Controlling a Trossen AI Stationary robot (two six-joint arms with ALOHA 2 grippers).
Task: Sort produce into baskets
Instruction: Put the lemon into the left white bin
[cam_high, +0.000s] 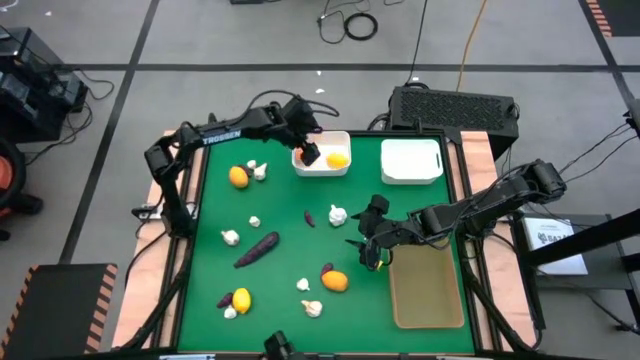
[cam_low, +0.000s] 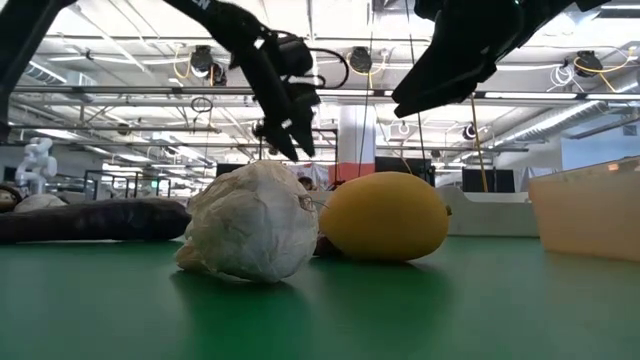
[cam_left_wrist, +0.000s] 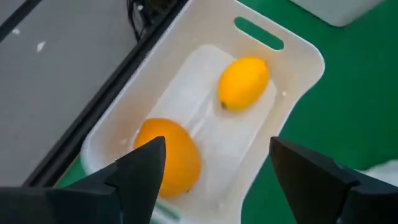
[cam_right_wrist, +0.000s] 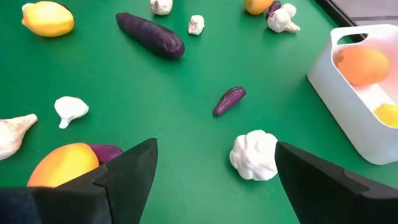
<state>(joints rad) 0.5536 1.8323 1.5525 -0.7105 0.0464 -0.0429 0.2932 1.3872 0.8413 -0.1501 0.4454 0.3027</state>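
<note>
My left gripper (cam_left_wrist: 214, 177) hangs open over the far white basket (cam_high: 322, 166), which holds an orange fruit (cam_left_wrist: 169, 155) and a yellow fruit (cam_left_wrist: 244, 82) on its floor. My right gripper (cam_right_wrist: 214, 171) stands open above the green mat, a white garlic bulb (cam_right_wrist: 255, 155) and a small purple piece (cam_right_wrist: 229, 101) ahead of it. An orange fruit (cam_right_wrist: 62, 167) lies on the mat against a purple piece beside its finger. A long purple piece (cam_high: 257, 249), more bulbs and fruits are scattered over the mat's left half. In the high view, my right gripper (cam_high: 363, 240) is mid-table.
A second white basket (cam_high: 411, 160) stands at the far right and a tan tray (cam_high: 428, 290) at the near right. A black box with a grille (cam_high: 455, 106) sits behind the table. In the low view, a bulb (cam_low: 250, 222) and a yellow fruit (cam_low: 385, 215) lie close in front.
</note>
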